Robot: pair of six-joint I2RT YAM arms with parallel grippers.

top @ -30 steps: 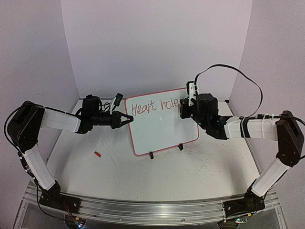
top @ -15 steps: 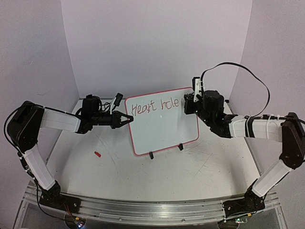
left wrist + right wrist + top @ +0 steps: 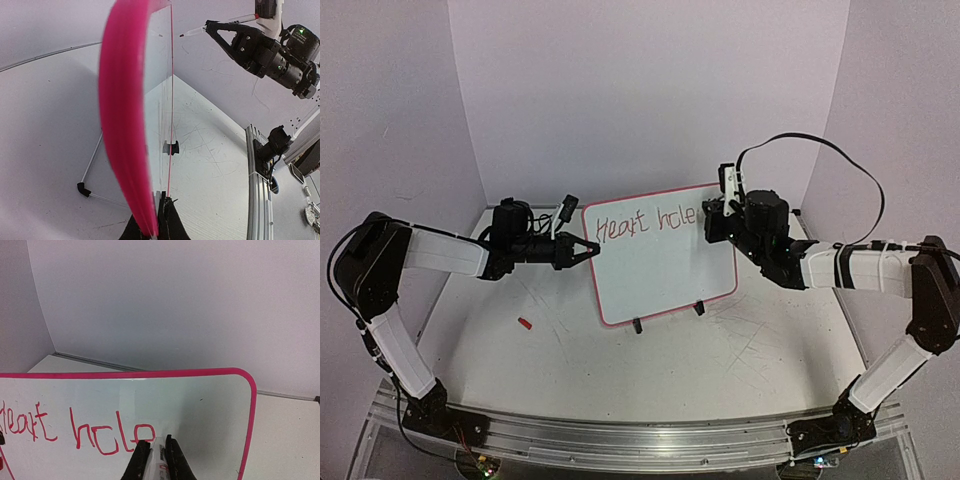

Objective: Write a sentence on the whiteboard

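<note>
Red "Heart hole" on board (image 3: 660, 265); right gripper (image 3: 208, 24), clamping marker (image 3: 192, 32), has backed off: word done; left gripper (image 3: 586, 250) pinches rim.

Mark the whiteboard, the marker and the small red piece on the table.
whiteboard (image 3: 665, 270): top view, bare white face.
marker (image 3: 195, 32): left wrist view, barrel near tip.
red piece (image 3: 525, 323): top view, its middle.

Soft, even, bright light fills all views, with a faint lilac cast on the walls (image 3: 640, 90). Shadows on the surface (image 3: 620, 370) are pale and diffuse. In the left wrist view the whiteboard (image 3: 125, 125) has its near rim blurred and bowed by the wide lens. In the right wrist view its red writing is sharp.
</note>
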